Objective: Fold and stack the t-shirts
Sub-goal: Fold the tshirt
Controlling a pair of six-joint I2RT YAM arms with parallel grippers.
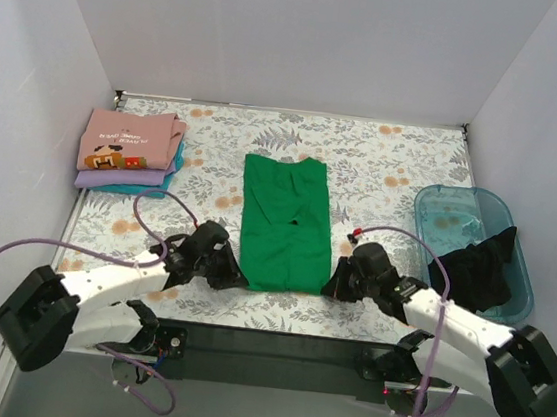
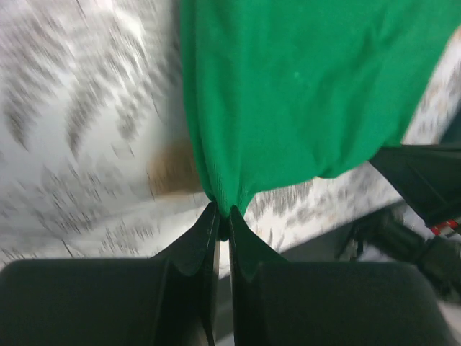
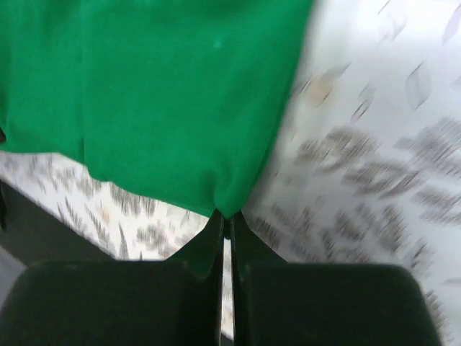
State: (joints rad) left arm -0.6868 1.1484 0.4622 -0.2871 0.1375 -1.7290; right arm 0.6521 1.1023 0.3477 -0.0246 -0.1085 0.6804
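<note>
A plain green t-shirt point(image 1: 285, 221) lies folded lengthwise in the middle of the table. My left gripper point(image 1: 238, 276) is shut on its near left corner point(image 2: 223, 194). My right gripper point(image 1: 331, 286) is shut on its near right corner point(image 3: 230, 202). A stack of folded tees sits at the far left: a pink one with cartoon print point(image 1: 128, 139) on top, then a lavender one point(image 1: 111, 179) and a teal one point(image 1: 145, 190). A dark t-shirt point(image 1: 478, 270) hangs crumpled in the bin at the right.
A translucent teal plastic bin point(image 1: 449, 213) stands at the right edge of the table. The floral tablecloth point(image 1: 394, 166) covers the table. White walls close in the left, back and right sides. The arm bases and cables lie along the near edge.
</note>
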